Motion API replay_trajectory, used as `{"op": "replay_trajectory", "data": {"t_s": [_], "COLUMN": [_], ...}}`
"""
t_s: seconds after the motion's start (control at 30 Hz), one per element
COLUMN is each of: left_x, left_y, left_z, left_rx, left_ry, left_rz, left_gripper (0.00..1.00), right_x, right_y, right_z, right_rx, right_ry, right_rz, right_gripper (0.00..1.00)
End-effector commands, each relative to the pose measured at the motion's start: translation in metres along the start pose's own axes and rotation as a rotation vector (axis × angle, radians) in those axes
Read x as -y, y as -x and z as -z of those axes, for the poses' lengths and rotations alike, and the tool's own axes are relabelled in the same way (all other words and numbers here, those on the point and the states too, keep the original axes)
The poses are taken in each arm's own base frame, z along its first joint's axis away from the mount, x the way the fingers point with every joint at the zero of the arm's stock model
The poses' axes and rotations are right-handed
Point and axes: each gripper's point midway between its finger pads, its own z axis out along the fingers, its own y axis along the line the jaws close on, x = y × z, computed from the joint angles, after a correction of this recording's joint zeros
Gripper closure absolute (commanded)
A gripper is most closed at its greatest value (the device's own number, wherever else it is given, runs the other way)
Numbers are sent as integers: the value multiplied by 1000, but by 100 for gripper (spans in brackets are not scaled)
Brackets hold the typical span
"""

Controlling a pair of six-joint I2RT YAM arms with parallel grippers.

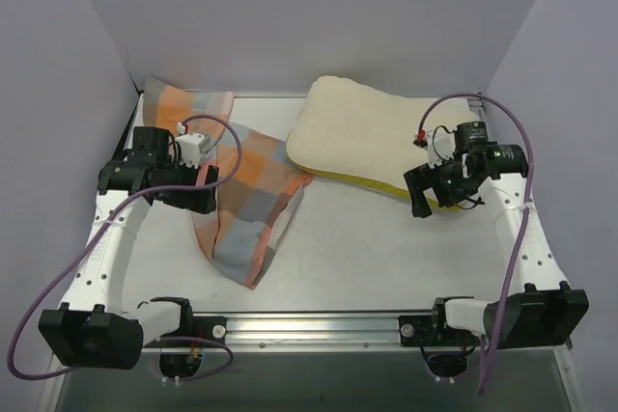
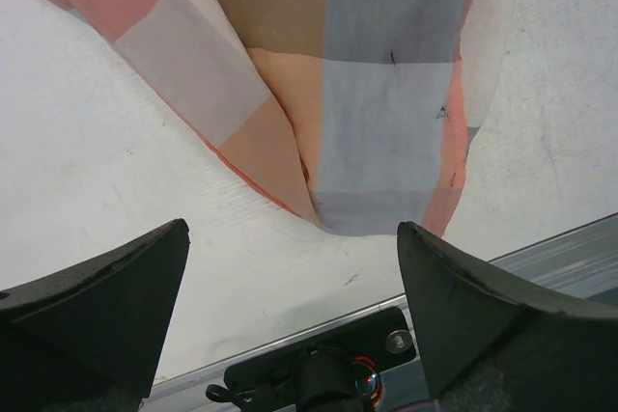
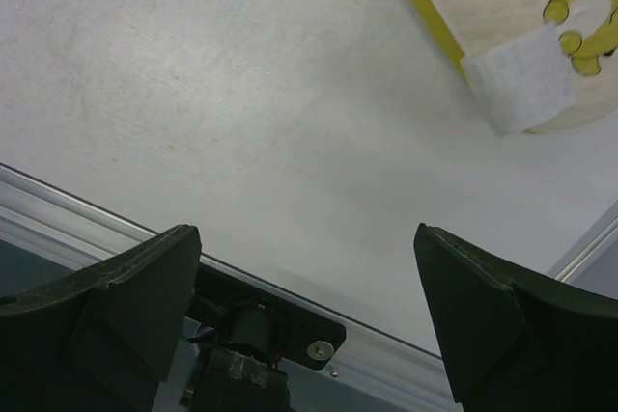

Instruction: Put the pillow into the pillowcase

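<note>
Your left gripper (image 2: 292,231) and right gripper (image 3: 306,231) both gape, empty. Pinch just one layer at the near end of the floppy orange-grey checked cloth pillowcase (image 2: 386,123).

A flat, scuffed white tabletop (image 1: 386,238) forms the floor of the enclosure. Plain pale lavender walls (image 1: 309,16) stand on three sides of it. A silver metal rail (image 1: 319,325) runs along its near edge.
</note>
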Motion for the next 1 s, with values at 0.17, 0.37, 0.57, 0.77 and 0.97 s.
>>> {"op": "replay_trajectory", "data": {"t_s": [0.17, 0.37, 0.57, 0.77, 0.97], "left_x": [7, 8, 1, -9, -15], "left_y": [12, 9, -4, -6, -4], "left_z": [19, 26, 26, 35, 29], "left_rx": [32, 60, 39, 52, 17], "left_ry": [-15, -4, 55, 122, 143], "left_rz": [-1, 6, 53, 57, 55], "left_gripper": [3, 2, 2, 2, 2], "right_x": [23, 48, 86, 129, 167], "right_y": [98, 156, 184, 146, 88], "right_z": [-23, -72, -131, -197, -200], "right_rx": [60, 68, 23, -190, -347], "right_ry": [-62, -101, -211, -274, -224], "right_rz": [240, 251, 242, 212, -23], "right_gripper": [0, 0, 0, 12, 71]}}
